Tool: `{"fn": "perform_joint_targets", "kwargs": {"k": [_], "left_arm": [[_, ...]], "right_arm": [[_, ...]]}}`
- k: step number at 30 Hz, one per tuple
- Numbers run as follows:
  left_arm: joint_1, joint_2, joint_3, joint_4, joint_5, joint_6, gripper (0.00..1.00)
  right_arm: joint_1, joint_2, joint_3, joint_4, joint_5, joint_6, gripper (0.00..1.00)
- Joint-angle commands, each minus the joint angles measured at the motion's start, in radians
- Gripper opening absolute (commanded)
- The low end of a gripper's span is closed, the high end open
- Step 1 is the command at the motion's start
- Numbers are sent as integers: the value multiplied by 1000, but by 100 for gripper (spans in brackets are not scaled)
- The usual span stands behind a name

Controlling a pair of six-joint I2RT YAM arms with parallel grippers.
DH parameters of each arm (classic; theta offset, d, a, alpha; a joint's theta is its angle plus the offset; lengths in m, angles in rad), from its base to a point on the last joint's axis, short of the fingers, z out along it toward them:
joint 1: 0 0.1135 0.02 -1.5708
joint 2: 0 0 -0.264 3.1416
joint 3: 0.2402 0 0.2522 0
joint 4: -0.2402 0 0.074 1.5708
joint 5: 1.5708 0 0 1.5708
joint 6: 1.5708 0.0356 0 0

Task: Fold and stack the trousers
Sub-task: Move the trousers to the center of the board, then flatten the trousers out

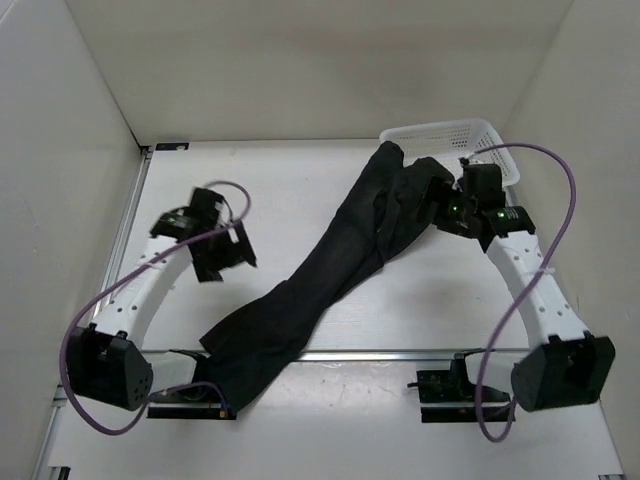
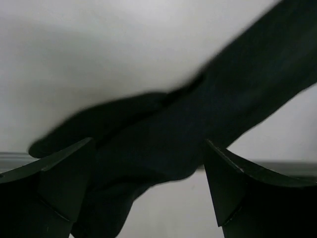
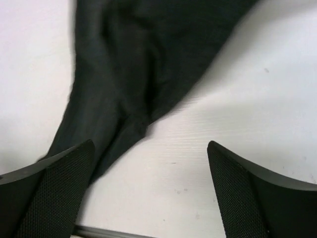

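The black trousers (image 1: 330, 270) lie in a long diagonal band on the white table, from the basket at the back right down over the near edge at the left. My left gripper (image 1: 222, 258) hovers left of the lower legs, open and empty; its wrist view shows the black cloth (image 2: 198, 129) ahead between the fingers. My right gripper (image 1: 440, 210) is open and empty at the bunched upper end; its wrist view shows the cloth (image 3: 133, 69) ahead to the left and bare table between the fingers.
A white mesh basket (image 1: 470, 135) stands at the back right corner, with the trousers' top end touching it. White walls enclose the table on three sides. A metal rail (image 1: 400, 353) runs along the near edge.
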Motion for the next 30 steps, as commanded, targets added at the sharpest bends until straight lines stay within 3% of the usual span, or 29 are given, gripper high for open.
{"fn": "perform_joint_targets", "kwargs": {"k": [1, 5, 10, 13, 16, 17, 18, 24, 27, 30], "left_arm": [[-167, -29, -96, 78, 57, -158, 100], [-348, 42, -156, 123, 48, -247, 100], [-443, 175, -166, 160, -1, -279, 100], [-477, 264, -166, 183, -78, -308, 92], [-477, 338, -123, 183, -95, -299, 40], [-477, 349, -111, 183, -95, -299, 25], [-477, 349, -97, 183, -95, -284, 10], [-413, 318, 112, 43, -202, -210, 10], [-328, 339, 291, -9, -225, -131, 10], [-225, 416, 610, -104, -250, -51, 10]], "right_arm": [[-123, 95, -73, 101, -117, 60, 100], [-181, 264, -44, 190, -172, 61, 100], [-190, 463, 78, 217, -169, 51, 100], [-200, 530, 128, 252, -180, 51, 83], [-200, 567, 173, 252, -221, 61, 44], [-200, 567, 182, 252, -233, 61, 12], [-200, 555, 193, 234, -246, 70, 0], [-200, 330, 334, 114, -244, 28, 0], [-200, 320, 531, 56, -244, 8, 0], [-200, 349, 705, 10, -296, -1, 0]]}}
